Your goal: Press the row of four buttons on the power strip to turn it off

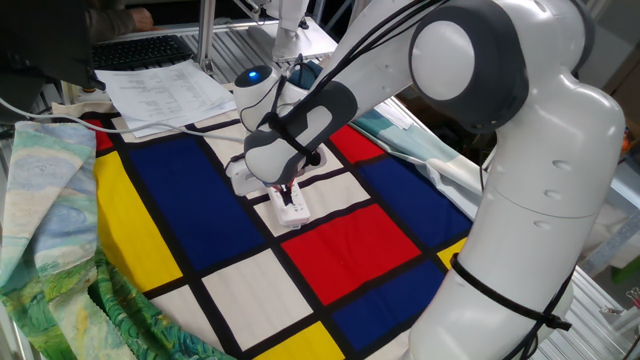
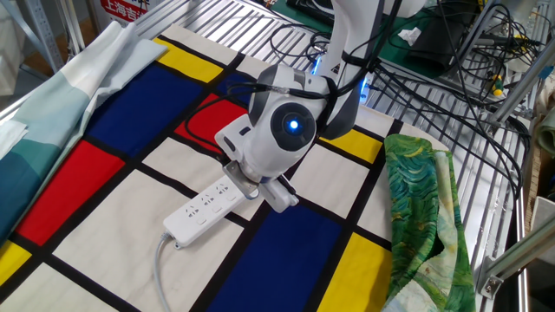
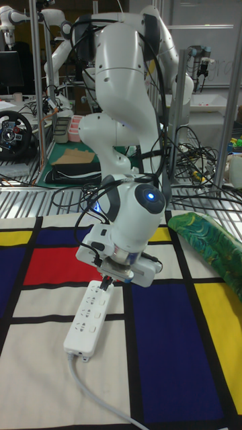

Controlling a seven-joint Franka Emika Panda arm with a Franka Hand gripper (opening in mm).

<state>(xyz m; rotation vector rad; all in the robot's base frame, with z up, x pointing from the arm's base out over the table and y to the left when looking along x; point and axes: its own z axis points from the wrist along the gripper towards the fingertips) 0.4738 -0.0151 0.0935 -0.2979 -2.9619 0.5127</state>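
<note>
Tall fixed view: one power strip (image 3: 89, 321) w/ cord on colour-block cloth (image 3: 168, 349), claw (image 3: 106, 281) down at its far end; claw spread can't tell. No readable labels.

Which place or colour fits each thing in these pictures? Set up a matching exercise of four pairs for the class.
Things:
1. power strip
2. crumpled green cloth
3. paper sheets
4. light on the robot's wrist

Descriptions:
A. glowing blue
B. at the far edge beside a keyboard
C. on a white square of the tablecloth
D. over a side edge of the tablecloth

Pairs: 1-C, 2-D, 3-B, 4-A
</note>
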